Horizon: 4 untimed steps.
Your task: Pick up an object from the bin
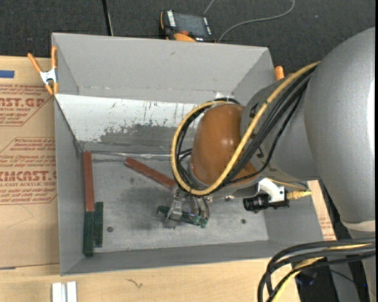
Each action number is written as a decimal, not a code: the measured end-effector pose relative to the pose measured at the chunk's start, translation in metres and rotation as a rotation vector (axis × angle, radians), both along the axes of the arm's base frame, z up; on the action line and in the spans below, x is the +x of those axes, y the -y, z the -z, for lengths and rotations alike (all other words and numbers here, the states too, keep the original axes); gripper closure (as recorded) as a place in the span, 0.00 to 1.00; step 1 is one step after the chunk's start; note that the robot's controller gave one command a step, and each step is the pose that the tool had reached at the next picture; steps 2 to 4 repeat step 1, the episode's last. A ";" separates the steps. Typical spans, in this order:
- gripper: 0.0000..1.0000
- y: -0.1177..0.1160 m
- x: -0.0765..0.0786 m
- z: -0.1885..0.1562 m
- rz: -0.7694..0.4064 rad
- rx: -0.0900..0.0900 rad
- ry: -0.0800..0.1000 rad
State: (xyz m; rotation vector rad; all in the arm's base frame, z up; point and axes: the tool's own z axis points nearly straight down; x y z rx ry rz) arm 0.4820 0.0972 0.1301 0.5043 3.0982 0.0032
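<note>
My gripper (188, 211) hangs low over the bin floor, a little right of the middle and near the front wall, under the orange dome. A reddish-brown stick (150, 172) lies slanted on the floor just up and left of it, its right end close to the gripper. Something small and dark with a green edge (201, 221) shows at the gripper's lower tip; I cannot tell whether it is a loose thing or part of the gripper.
A second reddish-brown stick (87, 181) lies along the left wall. Below it, a dark green bar (92, 229) sits in the front left corner. The arm with its looped cables covers the bin's right side.
</note>
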 end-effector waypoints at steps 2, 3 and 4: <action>1.00 -0.001 0.001 -0.058 -0.001 0.000 0.003; 1.00 -0.001 0.001 -0.058 -0.001 0.000 0.003; 1.00 -0.001 0.001 -0.058 -0.001 0.000 0.003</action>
